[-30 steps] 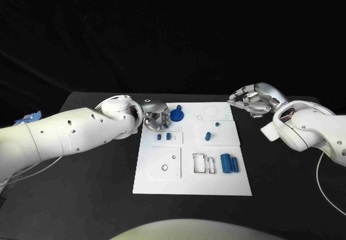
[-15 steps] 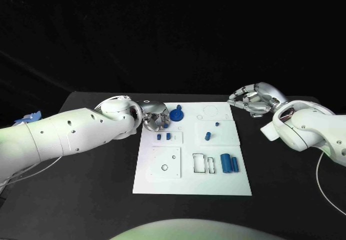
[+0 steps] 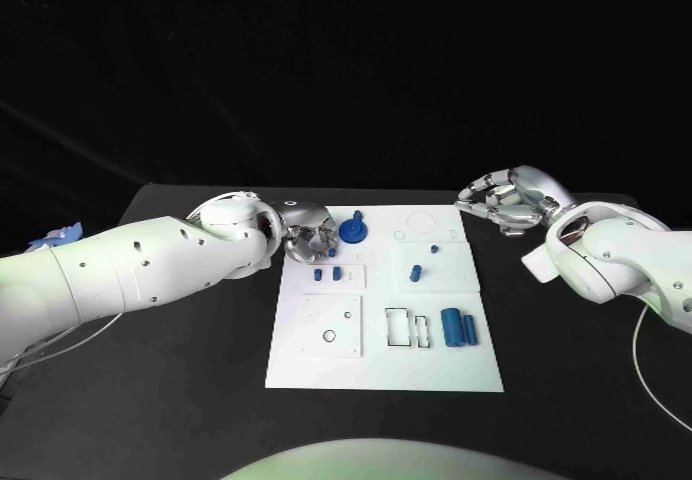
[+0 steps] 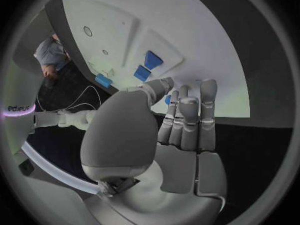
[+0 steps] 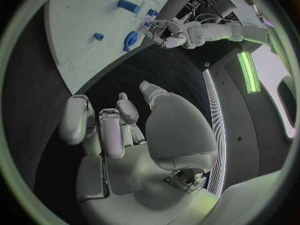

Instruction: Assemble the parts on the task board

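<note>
Left robot hand (image 3: 307,238) at the task board's (image 3: 378,370) far-left corner, fingers together, something small and blue at their tips; whether it grips it I cannot tell. Right robot hand (image 3: 505,203) curled, empty, over the tabletop (image 3: 173,400). Blue disc part (image 3: 352,233) beside the left fingers looks light, rigid, slick plastic; best pinched across its rim.

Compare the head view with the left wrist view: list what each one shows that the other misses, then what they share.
Head view alone: the right hand curled off the board's far right corner, the round blue part, two blue cylinders lying side by side.

Left wrist view alone: a person in the background.

Shared: the left hand, a small blue piece at its fingertips and the white task board.
</note>
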Motion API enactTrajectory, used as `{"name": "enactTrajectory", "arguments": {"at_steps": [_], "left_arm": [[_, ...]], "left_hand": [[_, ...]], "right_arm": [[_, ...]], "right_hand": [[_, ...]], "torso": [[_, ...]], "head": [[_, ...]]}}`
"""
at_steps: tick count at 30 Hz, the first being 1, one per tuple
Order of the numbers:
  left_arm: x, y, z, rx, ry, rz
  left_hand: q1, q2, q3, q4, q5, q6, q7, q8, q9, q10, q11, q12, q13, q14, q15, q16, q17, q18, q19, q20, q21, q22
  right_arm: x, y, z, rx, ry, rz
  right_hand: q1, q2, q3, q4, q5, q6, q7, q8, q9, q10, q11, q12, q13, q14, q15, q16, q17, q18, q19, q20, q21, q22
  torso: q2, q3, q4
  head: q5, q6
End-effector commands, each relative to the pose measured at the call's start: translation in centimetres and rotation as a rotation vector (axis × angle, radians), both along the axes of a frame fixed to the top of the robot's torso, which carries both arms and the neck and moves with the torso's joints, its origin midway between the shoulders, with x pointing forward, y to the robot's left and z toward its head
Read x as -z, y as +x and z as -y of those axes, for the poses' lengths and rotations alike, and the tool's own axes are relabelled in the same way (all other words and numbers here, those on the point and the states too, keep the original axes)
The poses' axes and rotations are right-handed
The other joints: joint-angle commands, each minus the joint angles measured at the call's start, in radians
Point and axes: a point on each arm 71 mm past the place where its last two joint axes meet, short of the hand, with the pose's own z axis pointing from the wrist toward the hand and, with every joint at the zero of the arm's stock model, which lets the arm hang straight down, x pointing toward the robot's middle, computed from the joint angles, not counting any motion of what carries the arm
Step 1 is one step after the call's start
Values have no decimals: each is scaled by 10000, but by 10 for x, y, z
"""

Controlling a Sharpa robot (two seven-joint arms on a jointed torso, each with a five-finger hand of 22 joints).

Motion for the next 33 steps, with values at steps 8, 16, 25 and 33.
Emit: {"name": "enactTrajectory", "arguments": {"at_steps": [8, 16, 25, 33], "left_arm": [[-10, 8, -27, -1432, -2068, -130], [-25, 7, -58, -3024, -5951, -1173], [-49, -6, -65, -3260, -11749, -1601], [-56, -22, -51, -2704, -13312, -2629]], "left_hand": [[-9, 73, 48, -14, -23, 93, 125, -23, -2, -321, 85, 213, 33, -394, 52, -387, -827, 200, -66, 60, -83, -101], [-293, -14, -729, 284, -92, 136, 200, 128, 26, -797, 180, 629, 19, -1940, 151, -2449, -2762, 300, -1121, 183, -1761, -1479], [-397, 515, -1347, 845, -47, 415, 30, 612, 266, -246, -38, 1935, 457, -1913, 49, -3069, -3055, 300, -777, 116, -2837, -2277], [-377, 618, -1538, 876, -37, 435, -33, 740, 375, -77, -142, 2512, 717, -1893, -18, -3092, -3024, 299, -615, 64, -3054, -2443]], "right_arm": [[3, 2, -3, -760, -1158, 264], [6, 0, -14, -2217, -4010, 1523], [14, -1, -27, -2591, -6969, 2745], [20, -3, -44, -2727, -7928, 3151]], "right_hand": [[1344, -475, 1864, -864, -240, 268, 75, -137, -544, -2587, 73, -5471, -5354, -363, -9, -1425, -1658, 365, -693, 26, -1755, -982], [952, -794, 2951, -1547, -354, 765, 83, -756, -1010, -1931, 219, -8579, -8297, -134, 102, -1414, -1631, 285, -378, 92, -1452, -653], [803, -785, 2986, -1819, -617, 1252, 59, -788, -1050, -1337, 196, -9135, -9084, -42, 106, -1413, -1602, 266, -268, 33, -1364, -530], [739, -836, 3082, -1919, -542, 1425, 38, -803, -1071, -1045, 154, -9232, -9269, 59, 63, -1288, -1434, 199, -76, -1, -1044, -306]], "torso": [[-10, 12, -30], [-10, 2, 9], [8, -15, -4], [23, -10, -8]], "head": [[-85, 105], [-392, 218], [-523, 301], [-580, 292]]}}
